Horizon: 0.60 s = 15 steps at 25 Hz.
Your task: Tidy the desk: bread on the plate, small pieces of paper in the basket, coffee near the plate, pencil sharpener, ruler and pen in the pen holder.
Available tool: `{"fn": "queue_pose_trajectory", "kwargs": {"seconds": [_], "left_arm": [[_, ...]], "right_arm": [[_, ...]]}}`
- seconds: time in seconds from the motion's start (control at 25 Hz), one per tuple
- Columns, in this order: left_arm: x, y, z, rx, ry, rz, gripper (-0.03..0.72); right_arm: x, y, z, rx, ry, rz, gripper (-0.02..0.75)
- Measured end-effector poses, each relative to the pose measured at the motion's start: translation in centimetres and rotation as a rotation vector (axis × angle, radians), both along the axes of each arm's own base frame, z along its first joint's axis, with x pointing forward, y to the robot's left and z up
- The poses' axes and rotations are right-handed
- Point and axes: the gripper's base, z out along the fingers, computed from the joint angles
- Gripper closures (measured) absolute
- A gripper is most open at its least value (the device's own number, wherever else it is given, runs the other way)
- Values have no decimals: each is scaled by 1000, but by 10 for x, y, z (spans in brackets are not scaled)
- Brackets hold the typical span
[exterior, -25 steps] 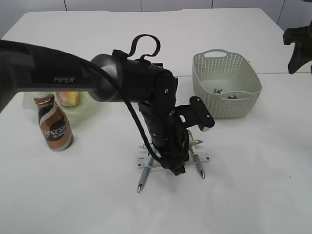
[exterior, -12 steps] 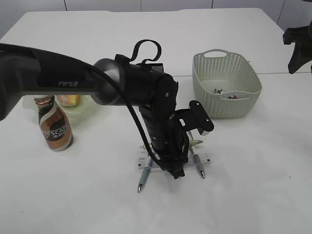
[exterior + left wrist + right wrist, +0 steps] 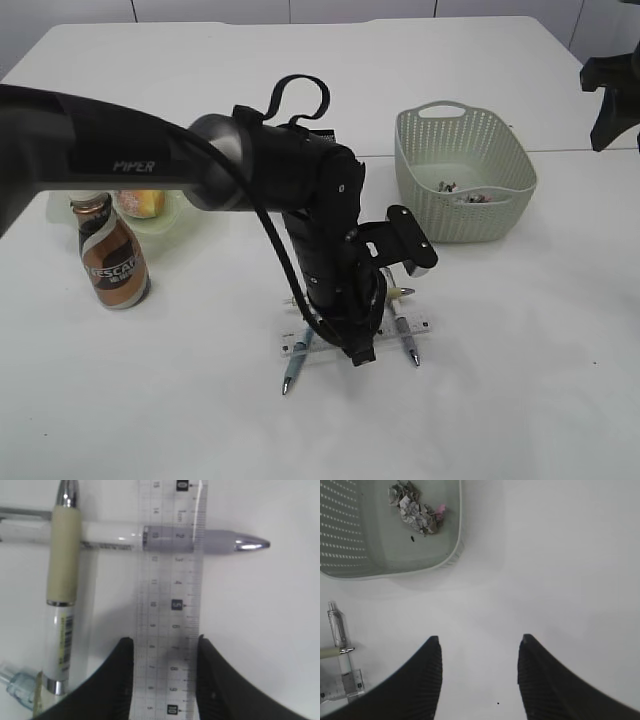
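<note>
A clear ruler (image 3: 170,580) lies on the white table across a purple-tipped pen (image 3: 200,542), beside a cream-gripped pen (image 3: 64,580). My left gripper (image 3: 165,642) points straight down over it, and its black fingers (image 3: 122,680) press against both long edges of the ruler. In the exterior view the left gripper (image 3: 358,350) stands on the ruler (image 3: 298,346) between two pens (image 3: 292,372). My right gripper (image 3: 479,640) hangs open over bare table, with nothing between its fingers. The bread (image 3: 142,202) rests on the pale green plate (image 3: 178,218), with the coffee bottle (image 3: 112,262) next to it. The pencil sharpener and pen holder are out of view.
The woven basket (image 3: 465,215) stands at the back right with crumpled paper pieces (image 3: 415,510) inside. The right arm (image 3: 612,95) hangs at the far right edge. A clear pen (image 3: 335,625) lies near the ruler's end.
The left gripper's fingers have narrowed from a wider stance onto the ruler's edges, and the left arm has shifted slightly. The right arm has not moved.
</note>
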Motion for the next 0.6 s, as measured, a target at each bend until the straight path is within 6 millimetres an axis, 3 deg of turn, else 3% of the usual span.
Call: {"fn": "queue_pose_trajectory", "kwargs": {"seconds": [0.6], "left_arm": [[-12, 10, 64, -28, 46, 172, 434]], "right_arm": [[0, 0, 0, 0, -2, 0, 372]]}}
